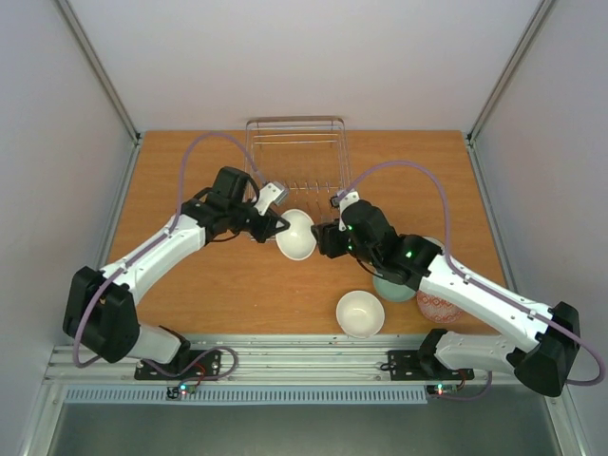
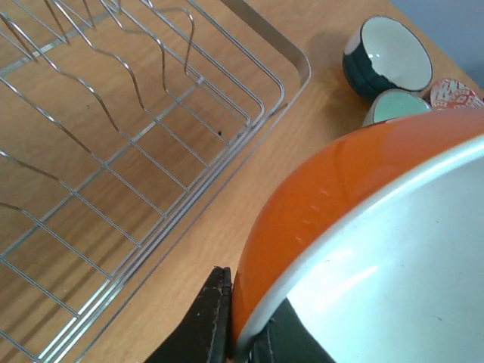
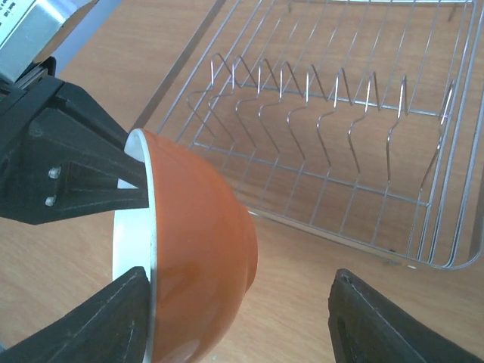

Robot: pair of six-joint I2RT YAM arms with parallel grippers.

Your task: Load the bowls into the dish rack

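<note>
Two black fingers (image 3: 83, 178) of the left pincer (image 1: 280, 228) pinch the rim of the orange bowl (image 3: 200, 227), one inside its white lining and one outside, holding it tipped on its side. The bowl is outside the dish rack (image 1: 294, 121), just in front of its near rail. A silver block (image 3: 34, 26) above those fingers bears a sticker (image 3: 9, 7) whose print is too blurred to read. The right pincer (image 3: 240, 276) is spread wide, one finger just beside the bowl's rim; I cannot tell if it touches. Farther right on the surface (image 1: 190, 285) stand a white-lined bowl (image 1: 360, 313), a mint bowl (image 1: 391, 288) partly under the right arm, and a patterned bowl (image 1: 437, 307).
</note>
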